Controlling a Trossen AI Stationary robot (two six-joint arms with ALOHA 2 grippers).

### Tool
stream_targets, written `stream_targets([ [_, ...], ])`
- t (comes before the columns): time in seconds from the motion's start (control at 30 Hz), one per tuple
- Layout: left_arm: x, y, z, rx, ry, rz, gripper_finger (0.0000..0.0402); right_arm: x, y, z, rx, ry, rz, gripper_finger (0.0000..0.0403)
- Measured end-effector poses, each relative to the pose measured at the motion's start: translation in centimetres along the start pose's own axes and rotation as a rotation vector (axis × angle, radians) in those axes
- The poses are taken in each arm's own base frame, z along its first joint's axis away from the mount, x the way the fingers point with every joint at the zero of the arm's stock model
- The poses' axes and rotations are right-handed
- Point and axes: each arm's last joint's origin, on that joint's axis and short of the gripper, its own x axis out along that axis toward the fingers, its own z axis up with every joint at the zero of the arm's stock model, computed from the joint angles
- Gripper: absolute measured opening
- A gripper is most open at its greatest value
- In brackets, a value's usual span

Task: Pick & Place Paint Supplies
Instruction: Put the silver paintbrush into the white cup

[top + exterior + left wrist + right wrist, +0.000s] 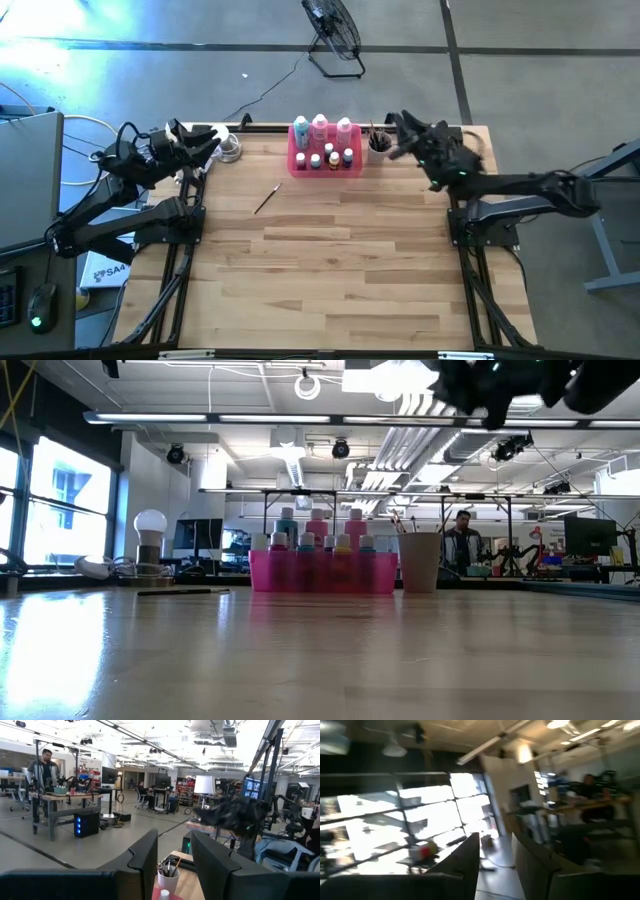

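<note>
Three tall white-capped bottles [320,128] stand in a row along the far side of the pink tray [326,170] at the counter's [330,270] far edge, with the tiny bottles [331,158] in a row in front of them, all inside the tray. One paintbrush [266,199] lies flat on the bare wood, near the tray on its left-arm side and apart from it. More brushes [377,136] stick up out of the beige cup [378,146], just beside the tray toward my right arm. My right end effector [398,128] hangs in the air near the cup, well above the counter going by the low view; its wrist view shows the two fingers [467,860] parted by a narrow gap with nothing between them. My left end effector [212,140] waits off the far left corner, raised, fingers [145,862] also narrowly apart and empty; the cup shows through that gap. A person stands in the room behind the counter.
</note>
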Motion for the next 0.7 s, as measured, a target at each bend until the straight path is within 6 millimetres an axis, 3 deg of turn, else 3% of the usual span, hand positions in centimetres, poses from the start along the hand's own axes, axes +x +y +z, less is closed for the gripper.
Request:
stream_targets([
  [0.13,0.0,0.0,-0.2,0.002,0.024,0.002,0.0115,-1.7,0.6,2.9,0.100,-0.077,0.254,0.0104],
  [0.27,0.0,0.0,-0.4,0.002,0.045,0.002,0.0115,-2.9,1.1,4.4,0.163,-0.105,0.447,0.0096],
  [0.5,0.0,0.1,-0.9,0.003,0.092,0.006,0.0115,-3.8,1.6,5.0,0.200,-0.111,0.662,0.0082],
  [0.7,0.0,0.1,-1.0,0.003,0.101,0.001,0.0115,-3.9,1.8,5.0,0.204,-0.109,0.672,0.0074],
])
